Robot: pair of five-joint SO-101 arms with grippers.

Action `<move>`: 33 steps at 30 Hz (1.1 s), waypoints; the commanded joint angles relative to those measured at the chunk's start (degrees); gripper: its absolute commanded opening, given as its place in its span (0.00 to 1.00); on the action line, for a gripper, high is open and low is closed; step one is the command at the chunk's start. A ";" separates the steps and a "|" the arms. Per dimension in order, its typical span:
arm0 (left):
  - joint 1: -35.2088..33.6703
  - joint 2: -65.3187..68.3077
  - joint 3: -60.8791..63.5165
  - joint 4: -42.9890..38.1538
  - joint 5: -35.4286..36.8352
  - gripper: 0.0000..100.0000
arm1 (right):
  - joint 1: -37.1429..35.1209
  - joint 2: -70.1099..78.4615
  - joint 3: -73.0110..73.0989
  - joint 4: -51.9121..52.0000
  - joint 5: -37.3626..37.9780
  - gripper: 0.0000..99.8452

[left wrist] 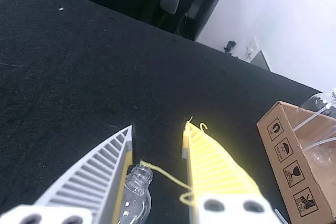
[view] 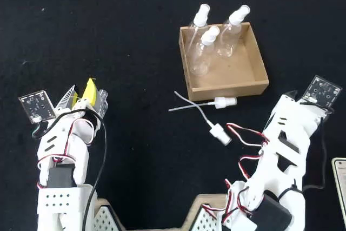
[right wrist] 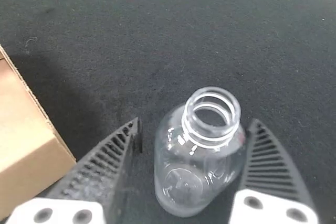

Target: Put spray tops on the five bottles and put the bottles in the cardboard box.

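Note:
Three clear bottles with white spray tops lie in the cardboard box. Two loose spray tops with thin tubes lie on the black table just in front of the box. My left gripper is at the table's left, open. A topless bottle sits between its grey and yellow fingers, against the grey one. My right gripper is to the right of the box, open. Its black fingers flank another topless bottle, with a narrow gap on one side.
The right arm stretches from the near edge toward the box's right corner. The left arm stands at the lower left. A pale object sits at the right edge. Black tabletop lies between the left gripper and the box.

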 commanded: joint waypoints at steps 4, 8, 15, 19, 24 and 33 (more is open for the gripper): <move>0.92 -0.88 -0.84 -1.49 -0.53 0.16 | 1.23 -2.42 -4.35 -3.34 0.18 0.18; 0.92 -0.88 -0.84 -1.49 -0.53 0.16 | 1.23 -2.51 -4.44 -3.34 0.18 0.17; 0.92 -0.88 -0.75 -1.49 -0.53 0.16 | 3.25 -3.56 -4.79 -2.90 0.09 0.17; 1.01 -0.88 -0.75 -1.41 -0.53 0.16 | 4.92 -9.63 -5.67 6.51 0.09 0.17; 3.91 -0.79 -0.92 -0.88 -2.55 0.16 | 4.40 -21.41 -15.60 35.69 0.09 0.17; 26.33 -0.18 -7.34 13.45 -26.20 0.16 | -0.79 -29.58 -30.99 70.15 0.62 0.18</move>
